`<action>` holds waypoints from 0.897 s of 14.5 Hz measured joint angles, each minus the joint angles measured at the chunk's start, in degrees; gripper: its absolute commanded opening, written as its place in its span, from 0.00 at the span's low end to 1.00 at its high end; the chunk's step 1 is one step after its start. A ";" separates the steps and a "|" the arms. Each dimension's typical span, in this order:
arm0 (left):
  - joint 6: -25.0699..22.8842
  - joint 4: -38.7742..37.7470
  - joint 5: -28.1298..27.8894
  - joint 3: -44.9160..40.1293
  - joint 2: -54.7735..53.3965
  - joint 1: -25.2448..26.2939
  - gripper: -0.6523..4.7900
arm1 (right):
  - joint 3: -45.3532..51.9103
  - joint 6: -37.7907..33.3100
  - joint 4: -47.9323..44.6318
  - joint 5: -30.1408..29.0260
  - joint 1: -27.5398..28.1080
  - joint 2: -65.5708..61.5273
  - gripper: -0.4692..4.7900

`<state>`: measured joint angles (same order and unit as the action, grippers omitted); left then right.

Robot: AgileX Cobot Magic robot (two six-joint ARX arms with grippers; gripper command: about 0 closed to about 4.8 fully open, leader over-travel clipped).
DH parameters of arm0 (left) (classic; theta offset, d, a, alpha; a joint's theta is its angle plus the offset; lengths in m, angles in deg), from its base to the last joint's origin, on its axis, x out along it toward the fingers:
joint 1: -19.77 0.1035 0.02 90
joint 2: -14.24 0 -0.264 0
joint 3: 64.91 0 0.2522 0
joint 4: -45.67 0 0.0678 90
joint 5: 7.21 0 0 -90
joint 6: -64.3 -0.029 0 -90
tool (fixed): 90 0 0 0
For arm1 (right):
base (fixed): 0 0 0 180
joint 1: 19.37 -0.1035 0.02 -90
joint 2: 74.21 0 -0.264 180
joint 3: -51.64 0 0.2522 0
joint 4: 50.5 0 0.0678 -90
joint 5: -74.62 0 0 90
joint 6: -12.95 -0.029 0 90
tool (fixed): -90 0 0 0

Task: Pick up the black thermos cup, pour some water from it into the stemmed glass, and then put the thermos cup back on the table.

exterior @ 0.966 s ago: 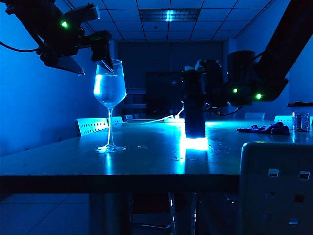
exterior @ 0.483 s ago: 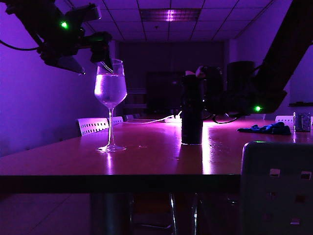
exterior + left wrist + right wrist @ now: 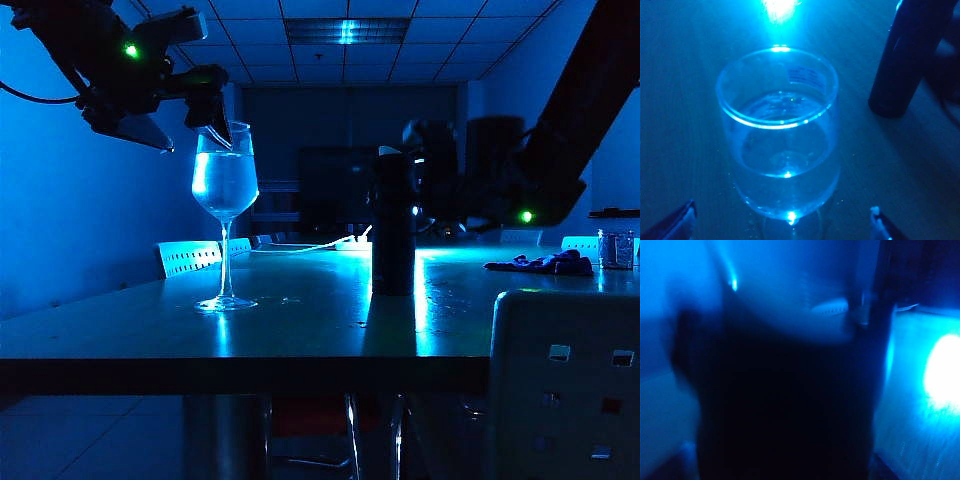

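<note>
The stemmed glass [image 3: 225, 180] stands on the left of the table [image 3: 300, 335], its bowl more than half full of water. My left gripper [image 3: 210, 112] hangs just above its rim; in the left wrist view the glass [image 3: 777, 125] sits between the wide-open fingertips [image 3: 686, 222] of that gripper [image 3: 782, 220]. The black thermos cup [image 3: 393, 225] stands upright mid-table, also seen past the glass [image 3: 910, 55]. My right gripper [image 3: 420, 185] is level with its upper half, right against it. The thermos [image 3: 790, 405] fills the middle of the right wrist view, between the fingertips.
A blue cloth [image 3: 545, 263] and a small clear jar [image 3: 616, 248] lie at the table's far right. A white chair back [image 3: 565, 385] stands in front at the right. More white chairs [image 3: 190, 257] and a white cable [image 3: 310, 245] lie beyond the table.
The thermos's base sits lower than a second ago and now rests on the table. The room light went from blue to purple and back. The left arm has not moved.
</note>
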<state>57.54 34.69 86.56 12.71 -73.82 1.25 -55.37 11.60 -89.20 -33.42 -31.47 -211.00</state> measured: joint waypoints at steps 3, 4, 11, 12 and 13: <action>-0.07 -0.02 0.00 0.00 0.02 0.00 1.00 | 0.31 -0.17 2.89 -1.79 0.00 1.03 1.00; -0.07 -0.09 0.00 -0.02 0.20 0.00 1.00 | 0.81 -0.15 5.07 -2.32 0.00 2.49 1.00; 0.13 -7.43 -0.04 -0.02 11.52 0.00 1.00 | 20.76 -0.42 8.59 -2.91 0.17 19.61 1.00; 0.11 -8.92 -0.02 0.00 14.12 -0.02 1.00 | 24.50 -0.42 8.44 -2.91 0.20 24.13 1.00; 0.13 -11.96 -0.02 0.00 17.09 -0.02 1.00 | 28.55 -0.39 8.46 -3.13 0.17 29.57 1.00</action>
<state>57.67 22.74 86.53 12.71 -56.72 1.23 -26.83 11.21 -80.74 -36.55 -31.29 -181.43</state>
